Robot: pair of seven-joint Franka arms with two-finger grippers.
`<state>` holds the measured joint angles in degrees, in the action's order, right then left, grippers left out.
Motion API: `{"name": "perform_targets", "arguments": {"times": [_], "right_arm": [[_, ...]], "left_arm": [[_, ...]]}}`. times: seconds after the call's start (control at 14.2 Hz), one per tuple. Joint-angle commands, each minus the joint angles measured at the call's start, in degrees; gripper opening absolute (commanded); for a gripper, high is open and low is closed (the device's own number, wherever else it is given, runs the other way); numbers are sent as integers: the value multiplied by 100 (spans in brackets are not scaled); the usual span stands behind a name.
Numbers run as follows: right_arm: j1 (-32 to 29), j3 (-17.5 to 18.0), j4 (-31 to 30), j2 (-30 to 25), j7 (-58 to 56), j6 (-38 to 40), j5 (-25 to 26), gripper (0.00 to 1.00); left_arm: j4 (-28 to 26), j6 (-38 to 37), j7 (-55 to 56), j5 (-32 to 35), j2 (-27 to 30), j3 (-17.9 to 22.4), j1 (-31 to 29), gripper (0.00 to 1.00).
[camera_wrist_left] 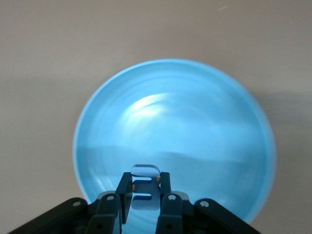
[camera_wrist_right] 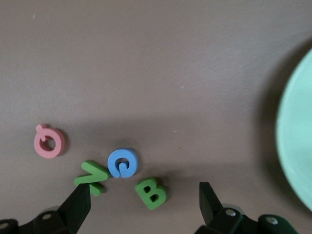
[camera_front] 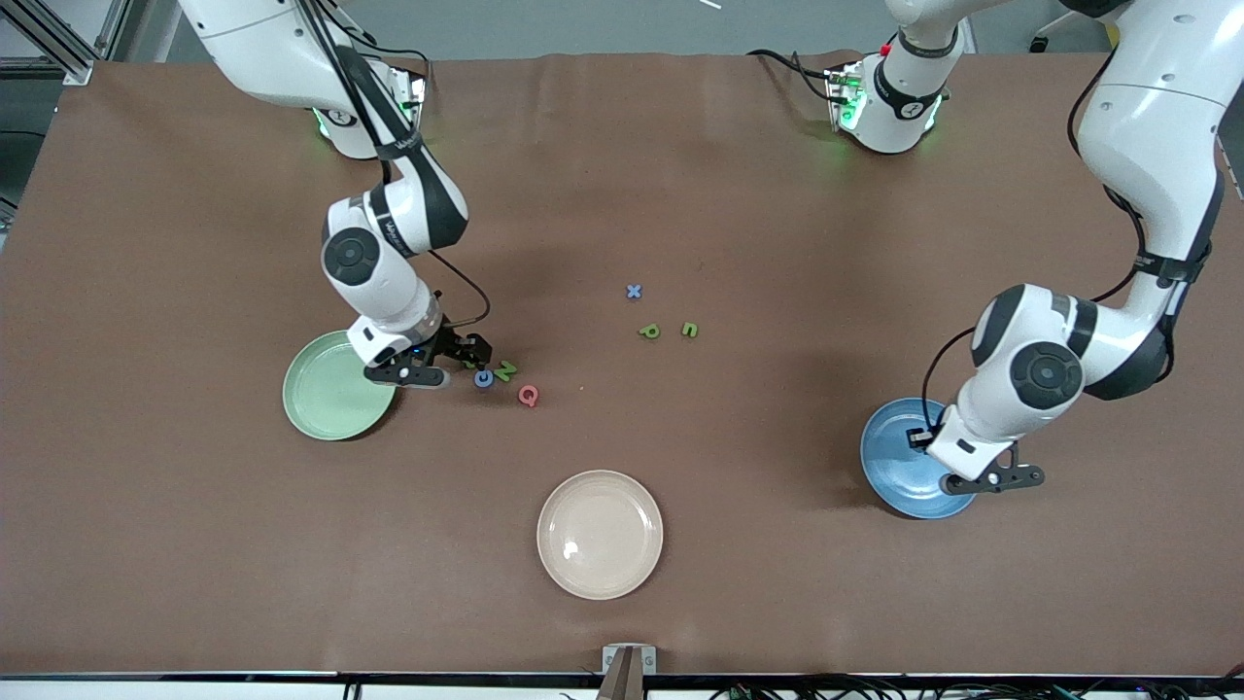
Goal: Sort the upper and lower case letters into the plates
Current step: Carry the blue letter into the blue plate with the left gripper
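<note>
The pale green plate [camera_front: 330,399] lies toward the right arm's end of the table and shows as a rim [camera_wrist_right: 297,151] in the right wrist view. My right gripper [camera_front: 471,355] [camera_wrist_right: 145,202] is open and low beside it, its fingers on either side of a green B [camera_wrist_right: 151,193] without touching it. Beside the B lie a blue G [camera_wrist_right: 122,162] [camera_front: 483,379], a green N [camera_wrist_right: 92,176] [camera_front: 505,369] and a pink Q [camera_wrist_right: 48,141] [camera_front: 528,395]. My left gripper [camera_front: 991,478] [camera_wrist_left: 146,178] hangs over the blue plate [camera_front: 899,457] [camera_wrist_left: 195,122], shut on a pale blue letter [camera_wrist_left: 145,170].
A blue x [camera_front: 634,291], a green p [camera_front: 649,332] and a green n [camera_front: 689,330] lie near the table's middle. A cream-beige plate [camera_front: 600,534] sits nearer the front camera. The brown cloth between the letter groups is bare.
</note>
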<state>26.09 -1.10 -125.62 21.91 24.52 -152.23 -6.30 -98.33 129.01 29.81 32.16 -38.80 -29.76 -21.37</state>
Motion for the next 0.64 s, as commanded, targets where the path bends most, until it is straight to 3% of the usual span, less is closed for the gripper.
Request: {"name": "perform_targets", "arguments": {"times": [0.0,0.07,0.14,0.21,0.28,0.35,0.56], "right_arm": [[72,-48,-41,76,-17,-44,592,94],[72,-40,-41,102,-26,-35,908,94],[72,-40,-41,129,-26,-35,1042,94],[72,-40,-41,146,-26,-35,1061,94],[72,-40,-50,190,-35,-44,1061,92],[80,-40,-50,217,-35,-61,1061,90],[133,-31,-59,270,-26,-53,1061,86]], "left_arm": [[-186,10,-81,45,-67,-66,-209,9],[-283,10,-81,53,-49,-66,-279,12],[-353,10,-72,45,-23,-66,-323,24],[-363,10,-11,45,-22,-66,-376,42],[-363,1,7,53,-22,-66,-463,80],[-363,10,-45,54,-5,-92,-551,100],[-328,-7,628,-34,4,-232,-438,100]]}}
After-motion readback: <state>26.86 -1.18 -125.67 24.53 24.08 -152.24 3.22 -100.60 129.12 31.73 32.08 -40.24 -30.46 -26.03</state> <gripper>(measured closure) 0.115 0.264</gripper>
